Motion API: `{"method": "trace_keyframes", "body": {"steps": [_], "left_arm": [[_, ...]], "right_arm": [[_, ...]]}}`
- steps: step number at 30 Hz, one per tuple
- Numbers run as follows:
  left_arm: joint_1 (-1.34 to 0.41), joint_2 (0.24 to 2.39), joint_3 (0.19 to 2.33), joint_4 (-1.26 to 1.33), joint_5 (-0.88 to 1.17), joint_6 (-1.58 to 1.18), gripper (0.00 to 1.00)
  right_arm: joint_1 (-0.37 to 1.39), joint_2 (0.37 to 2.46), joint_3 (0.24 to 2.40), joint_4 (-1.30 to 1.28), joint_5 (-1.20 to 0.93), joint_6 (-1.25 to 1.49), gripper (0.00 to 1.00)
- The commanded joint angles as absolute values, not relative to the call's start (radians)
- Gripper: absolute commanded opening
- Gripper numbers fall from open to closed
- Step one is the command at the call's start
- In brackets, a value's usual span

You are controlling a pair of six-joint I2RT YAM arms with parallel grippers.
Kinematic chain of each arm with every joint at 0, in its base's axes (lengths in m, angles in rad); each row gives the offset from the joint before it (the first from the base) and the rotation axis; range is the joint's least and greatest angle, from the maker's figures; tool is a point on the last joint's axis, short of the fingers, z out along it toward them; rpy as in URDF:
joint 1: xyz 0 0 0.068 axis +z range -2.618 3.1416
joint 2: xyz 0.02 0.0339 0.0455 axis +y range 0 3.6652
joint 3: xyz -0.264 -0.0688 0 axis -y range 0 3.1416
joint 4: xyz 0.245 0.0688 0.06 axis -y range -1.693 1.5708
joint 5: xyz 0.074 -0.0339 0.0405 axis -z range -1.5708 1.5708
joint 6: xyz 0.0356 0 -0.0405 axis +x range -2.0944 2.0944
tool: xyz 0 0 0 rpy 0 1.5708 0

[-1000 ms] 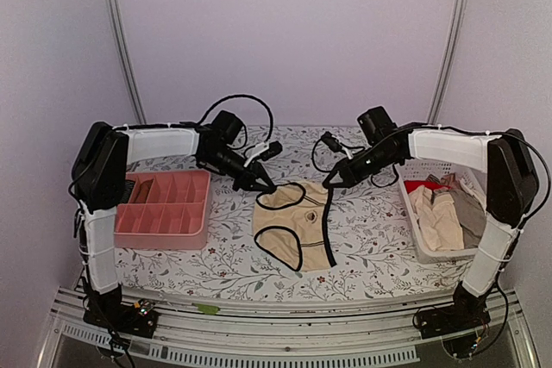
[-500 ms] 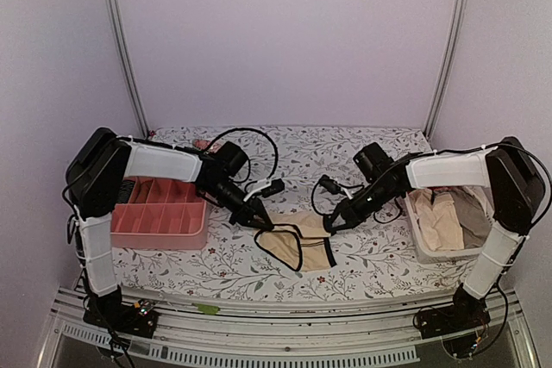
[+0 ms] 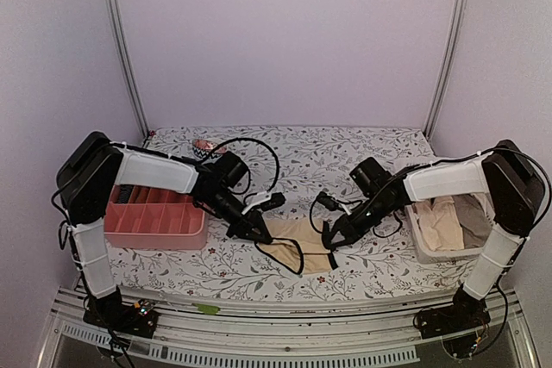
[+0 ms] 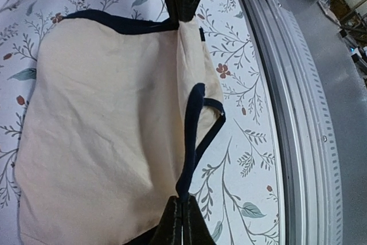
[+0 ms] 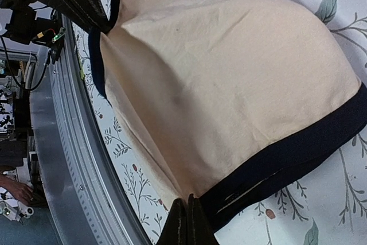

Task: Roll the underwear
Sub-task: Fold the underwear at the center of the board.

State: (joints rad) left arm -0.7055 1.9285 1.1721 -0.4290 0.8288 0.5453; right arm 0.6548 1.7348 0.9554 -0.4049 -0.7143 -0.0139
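Observation:
One beige underwear with black trim [image 3: 297, 239] lies folded over itself on the floral tabletop, near the front middle. My left gripper [image 3: 260, 236] is shut on its left edge. In the left wrist view the fingertips [image 4: 183, 220] pinch the black trim of the cloth [image 4: 103, 113]. My right gripper [image 3: 332, 243] is shut on the right edge. In the right wrist view the gripper [image 5: 188, 217] clamps the beige corner beside the wide black band [image 5: 298, 153]. More beige underwear [image 3: 442, 223] lies in the basket at the right.
A pink divided tray [image 3: 155, 228] sits at the left under the left arm. A white basket [image 3: 421, 247] stands at the right. A small pink and dark object [image 3: 207, 147] lies at the back left. The metal rail [image 3: 285, 312] runs along the near edge.
Both grippers have moved toward the near edge, drawing the far edge of the trimmed underwear over itself. The cloth now shows as a shorter, folded shape.

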Motion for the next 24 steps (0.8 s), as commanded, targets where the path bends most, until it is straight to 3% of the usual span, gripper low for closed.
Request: {"method": "trace_keyframes", "body": {"steps": [1, 16, 19, 24], "left_arm": [[-0.728, 1.907, 1.157, -0.390, 0.815, 0.530, 0.00], [-0.771, 1.913, 1.111, -0.387, 0.762, 0.589, 0.00], [-0.785, 1.898, 1.094, -0.397, 0.729, 0.610, 0.11], [-0.788, 1.853, 1.087, -0.432, 0.711, 0.619, 0.34]], "right_arm": [[0.667, 1.714, 0.934, -0.382, -0.722, -0.010, 0.00], [0.724, 1.736, 0.910, -0.417, -0.646, -0.015, 0.00], [0.730, 1.719, 0.908, -0.439, -0.648, -0.017, 0.00], [0.732, 1.655, 0.915, -0.488, -0.649, -0.006, 0.39]]}}
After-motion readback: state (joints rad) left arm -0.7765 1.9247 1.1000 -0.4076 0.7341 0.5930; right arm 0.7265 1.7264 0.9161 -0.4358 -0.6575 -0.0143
